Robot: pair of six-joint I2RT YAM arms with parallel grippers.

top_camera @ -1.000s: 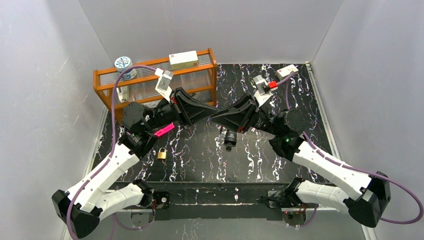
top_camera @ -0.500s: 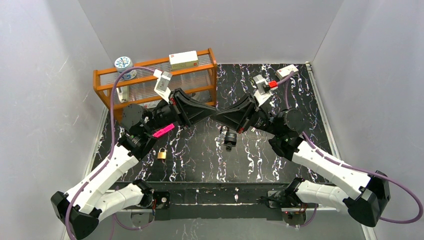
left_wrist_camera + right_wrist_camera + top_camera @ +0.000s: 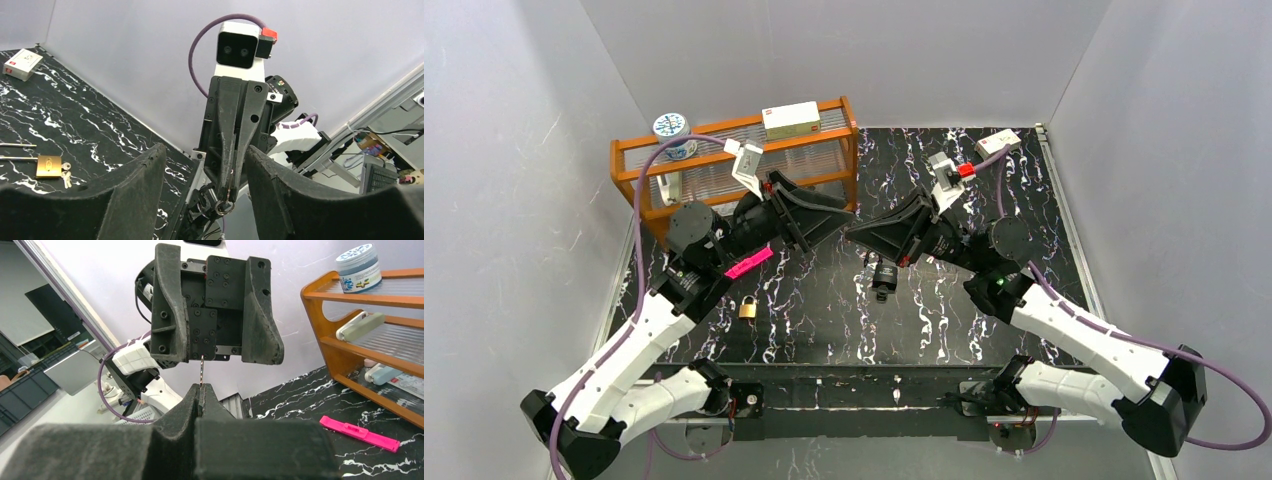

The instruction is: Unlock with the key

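Observation:
My two grippers meet tip to tip above the middle of the black marbled table [image 3: 944, 320]. In the right wrist view, my right gripper [image 3: 202, 388] is shut on the key [image 3: 201, 369], whose thin blade sticks out past the tips. The left wrist view shows the key ring [image 3: 223, 206] hanging under those shut fingers. My left gripper [image 3: 205, 155] stands open on either side of the right gripper's tips and holds nothing. A brass padlock [image 3: 748, 308] lies on the table by the left arm. Another padlock [image 3: 48, 166] lies with small keys beside it.
A wooden shelf [image 3: 734, 185] stands at the back left with a white box [image 3: 791, 119] and a round tin [image 3: 670, 127] on top. A pink strip [image 3: 751, 262] lies near the left arm. A small white box [image 3: 997, 143] sits at the back right, and a small dark object [image 3: 883, 278] lies below the grippers.
My left gripper has opened off the key and drawn back a little to the left. My right gripper closed on the key and stays shut on it.

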